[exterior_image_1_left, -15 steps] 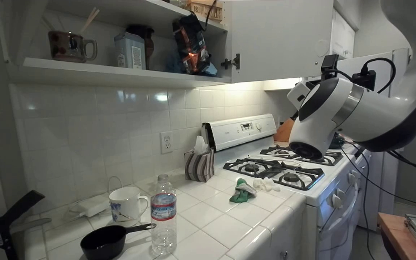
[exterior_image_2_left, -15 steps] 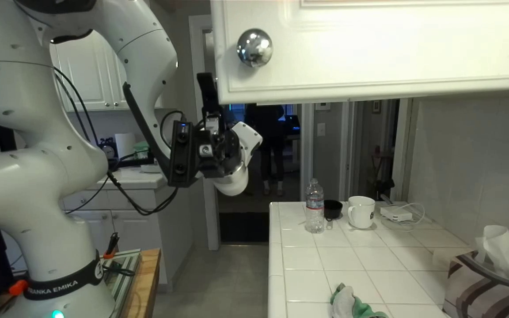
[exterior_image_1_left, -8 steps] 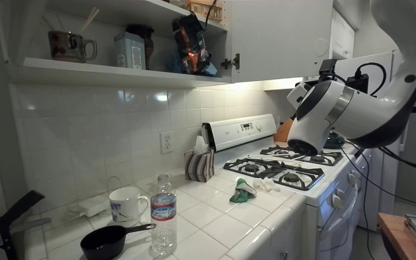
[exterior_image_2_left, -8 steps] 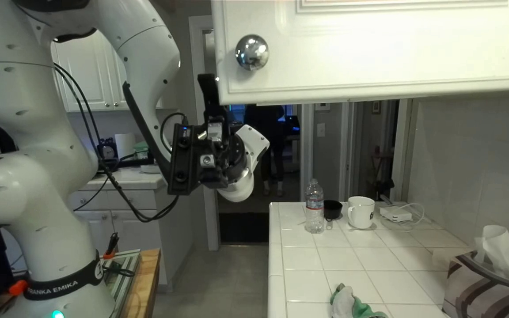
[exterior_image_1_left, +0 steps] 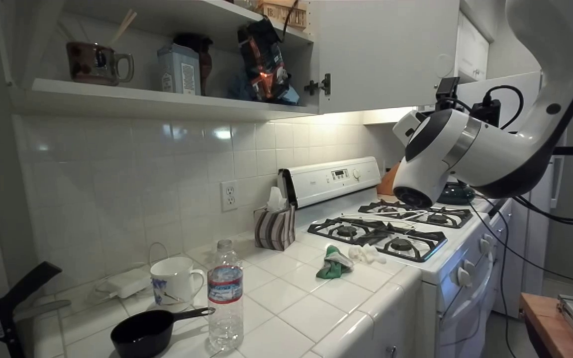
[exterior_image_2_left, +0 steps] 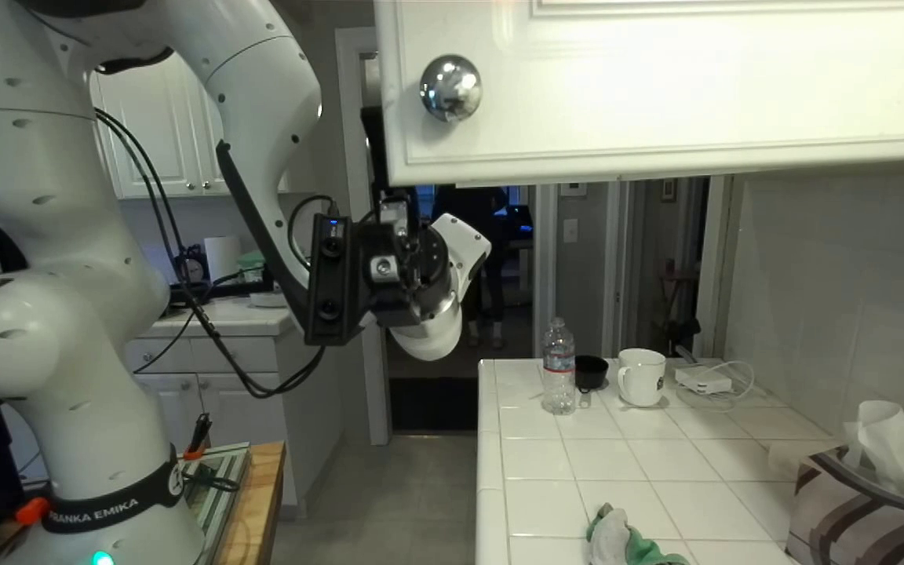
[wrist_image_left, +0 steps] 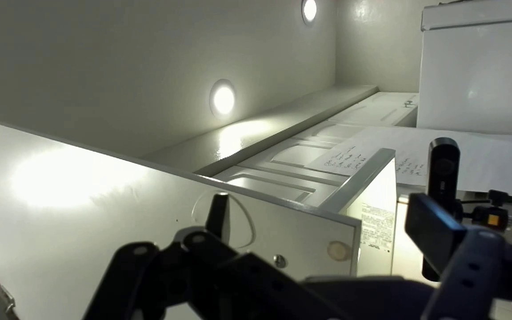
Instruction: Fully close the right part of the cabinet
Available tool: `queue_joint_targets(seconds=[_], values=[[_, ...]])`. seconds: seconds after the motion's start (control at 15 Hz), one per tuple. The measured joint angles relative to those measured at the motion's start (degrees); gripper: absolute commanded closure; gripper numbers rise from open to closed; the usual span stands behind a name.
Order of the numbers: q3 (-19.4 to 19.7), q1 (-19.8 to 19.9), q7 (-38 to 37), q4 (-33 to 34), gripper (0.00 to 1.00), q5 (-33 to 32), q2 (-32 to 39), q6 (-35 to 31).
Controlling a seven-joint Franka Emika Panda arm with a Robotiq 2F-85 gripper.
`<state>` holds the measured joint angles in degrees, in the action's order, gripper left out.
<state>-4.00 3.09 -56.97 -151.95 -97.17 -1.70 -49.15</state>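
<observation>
The right part of the cabinet, a white panel door (exterior_image_2_left: 656,90), stands wide open with its round knob (exterior_image_2_left: 450,88) near the lower corner. Its bare inner face (exterior_image_1_left: 388,54) shows beside the cabinet's shelves (exterior_image_1_left: 167,99). From the wrist view, my gripper (wrist_image_left: 326,222) is open, its fingers spread wide around the door's free edge. One finger (wrist_image_left: 218,215) is over the inner face (wrist_image_left: 60,249), and the opposite one lies beyond the edge. Whether either touches the door cannot be told. In an exterior view the door partly hides the gripper.
A black camera (wrist_image_left: 443,164) stands close by the right finger. Below are a stove (exterior_image_1_left: 336,184), a tissue box (exterior_image_1_left: 274,228), a bottle (exterior_image_1_left: 225,298), a mug (exterior_image_1_left: 173,283) and a black scoop (exterior_image_1_left: 142,333). A dark bag (exterior_image_1_left: 264,64) leans on the shelf near the hinge.
The arm has moved toward the door, and the gripper has risen a little, passing partly behind the door's edge. The knob has shifted only very slightly; the door remains open.
</observation>
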Motion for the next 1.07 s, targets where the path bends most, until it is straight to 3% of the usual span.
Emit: queue_joint_targets(seconds=[0.53,1.07], values=[[2.4,-0.3,0.0,1.0,0.00,-4.5,0.0,0.0],[4.3,-0.3,0.0,1.5,0.00,-4.9,0.0,0.0]])
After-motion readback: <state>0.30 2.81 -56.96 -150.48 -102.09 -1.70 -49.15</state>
